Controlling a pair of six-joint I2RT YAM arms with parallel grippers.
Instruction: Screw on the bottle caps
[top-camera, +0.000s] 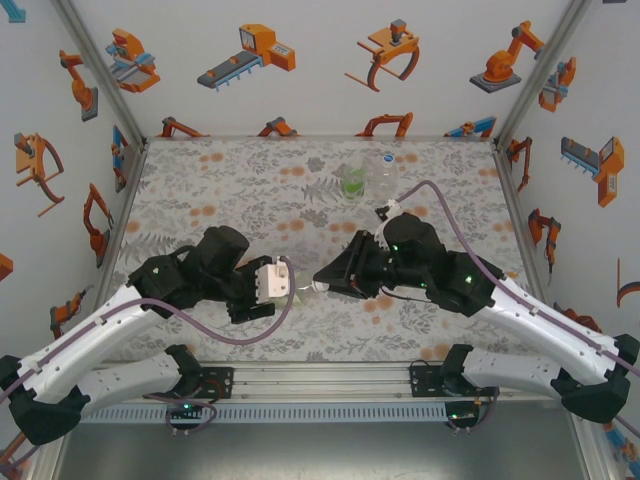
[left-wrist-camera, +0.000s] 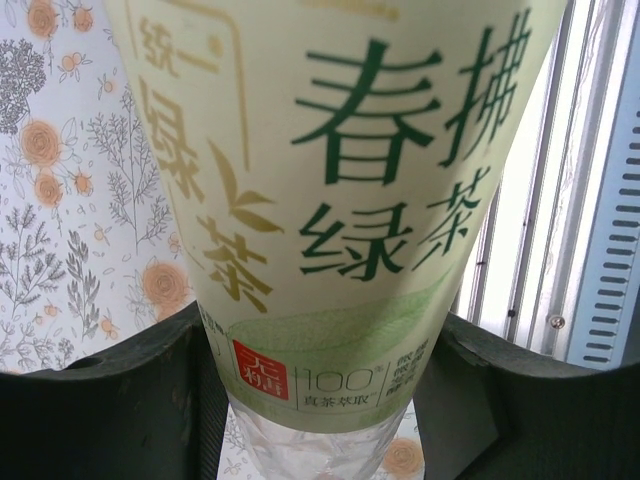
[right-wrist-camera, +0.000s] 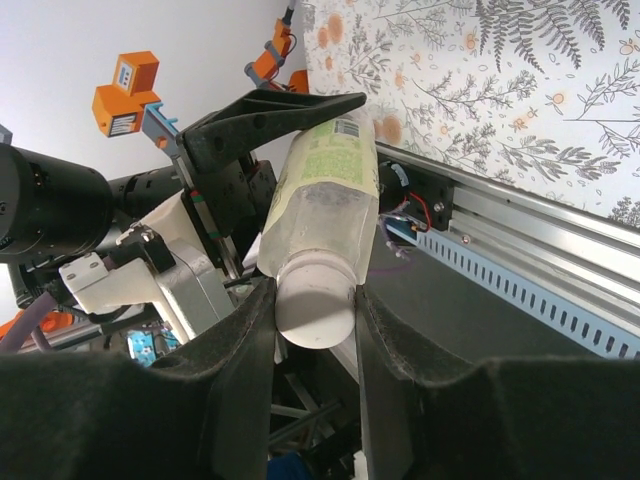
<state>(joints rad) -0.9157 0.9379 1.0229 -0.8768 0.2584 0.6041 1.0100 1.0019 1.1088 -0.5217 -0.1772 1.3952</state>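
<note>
1. Top: left gripper (top-camera: 285, 287) and right gripper (top-camera: 322, 280) meet near centre, a bottle (top-camera: 302, 290) lying between them; two bottles (top-camera: 352, 183) stand far back.
2. Left wrist: fingers (left-wrist-camera: 100, 400) clenched on the bottle's (left-wrist-camera: 340, 200) labelled body.
3. Right wrist: fingers (right-wrist-camera: 235, 340) clamp the cap (right-wrist-camera: 315, 305) on its neck.

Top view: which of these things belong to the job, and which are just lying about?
Job: labelled bottle in the left end effector; white cap on its neck, pinched by the right end effector; green bottle and clear bottle at the back.
Just there: floral table cover, robot stickers on the walls, purple cables.
</note>
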